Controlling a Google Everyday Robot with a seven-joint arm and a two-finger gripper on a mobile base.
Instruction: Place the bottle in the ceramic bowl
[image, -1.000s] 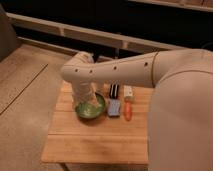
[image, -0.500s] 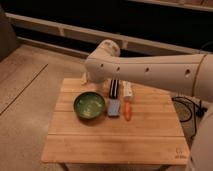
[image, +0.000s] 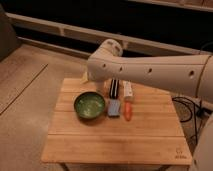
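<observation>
Claw: at the lower end of the arm, above the table's back edge, behind the ceramic bowl. I can't tell its state.

Bottle lies flat near the back edge, to the right of the arm's end in this view. A dark striped object sits between them, just beside the bottle. Bottle's long axis runs front-to-back.

Carrot-like piece sits just in front of the bottle and a blue pad beside that. Tight on the left and front; its right side has open wood, so that looks like the best approach.

Bowl is front-left of the bottle, with nothing in it.

Lab-like test room — small wooden table, bare floor
</observation>
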